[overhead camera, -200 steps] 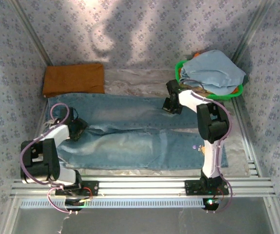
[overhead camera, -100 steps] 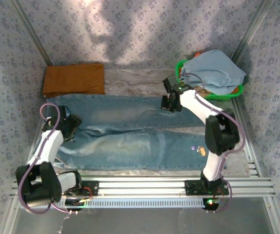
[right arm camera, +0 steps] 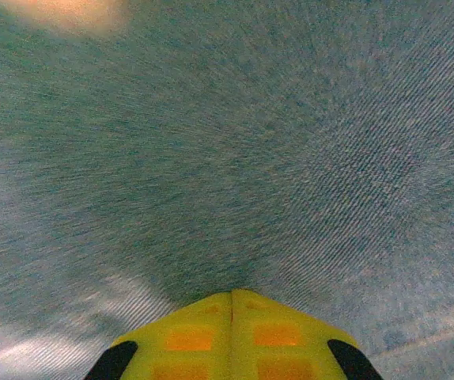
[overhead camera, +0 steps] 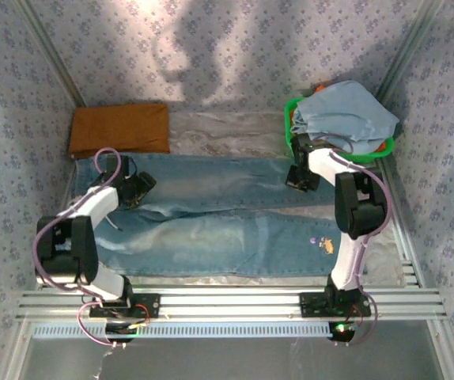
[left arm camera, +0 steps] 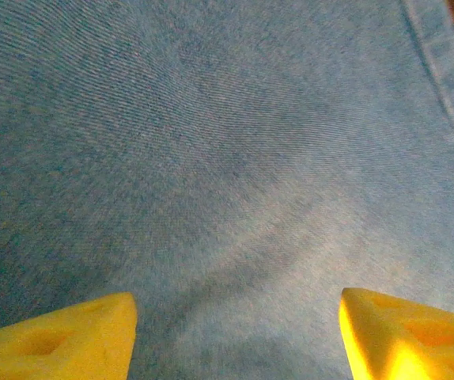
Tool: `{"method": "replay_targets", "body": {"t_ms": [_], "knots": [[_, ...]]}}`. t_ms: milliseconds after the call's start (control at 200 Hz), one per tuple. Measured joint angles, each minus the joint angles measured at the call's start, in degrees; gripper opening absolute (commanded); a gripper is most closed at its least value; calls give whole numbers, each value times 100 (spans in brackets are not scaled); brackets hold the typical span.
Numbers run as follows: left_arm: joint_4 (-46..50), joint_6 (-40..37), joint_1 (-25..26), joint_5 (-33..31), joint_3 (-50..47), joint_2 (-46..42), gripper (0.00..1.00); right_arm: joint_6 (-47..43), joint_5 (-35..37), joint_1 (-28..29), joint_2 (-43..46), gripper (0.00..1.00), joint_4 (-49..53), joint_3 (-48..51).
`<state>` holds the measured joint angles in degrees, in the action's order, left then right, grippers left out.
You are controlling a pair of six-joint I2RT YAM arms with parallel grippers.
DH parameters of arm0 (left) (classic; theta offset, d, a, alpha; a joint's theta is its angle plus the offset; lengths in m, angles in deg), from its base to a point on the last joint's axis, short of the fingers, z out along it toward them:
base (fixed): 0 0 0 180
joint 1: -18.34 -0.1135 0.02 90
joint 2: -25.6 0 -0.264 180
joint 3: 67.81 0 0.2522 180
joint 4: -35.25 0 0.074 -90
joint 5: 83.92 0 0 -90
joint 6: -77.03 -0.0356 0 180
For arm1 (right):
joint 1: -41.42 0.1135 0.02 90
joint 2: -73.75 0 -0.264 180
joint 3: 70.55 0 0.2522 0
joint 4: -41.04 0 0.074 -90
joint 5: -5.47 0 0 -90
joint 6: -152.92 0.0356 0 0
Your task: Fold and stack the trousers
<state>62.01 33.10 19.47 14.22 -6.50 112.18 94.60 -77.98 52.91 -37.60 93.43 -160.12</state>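
Denim trousers (overhead camera: pixel 211 237), flat, faded, twill-ribbed

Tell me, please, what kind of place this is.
Probably a robot test booth, not a home: a left arm and right arm bolted to an aluminium rail, patterned fabric walls, and trousers laid flat near a green basket holding a grey-blue garment.

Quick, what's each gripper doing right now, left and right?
Left gripper: open, over the trousers, holding nothing.
Right gripper: closed, over the trousers, nothing visibly pinched.
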Motion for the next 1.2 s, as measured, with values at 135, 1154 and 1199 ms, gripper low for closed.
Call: {"method": "replay_targets", "body": {"t_ms": [135,1154,1199], "knots": [[-247,2,-66,59,7,461,68,42,131,52,122,0,-127,295],[26,256,271,-28,-1504,-1307,76,437,-756,208,1829,0,378,2371],[-120,317,260,-87,-1515,-1161,75,459,-793,92,1823,0,319,2358]]}}
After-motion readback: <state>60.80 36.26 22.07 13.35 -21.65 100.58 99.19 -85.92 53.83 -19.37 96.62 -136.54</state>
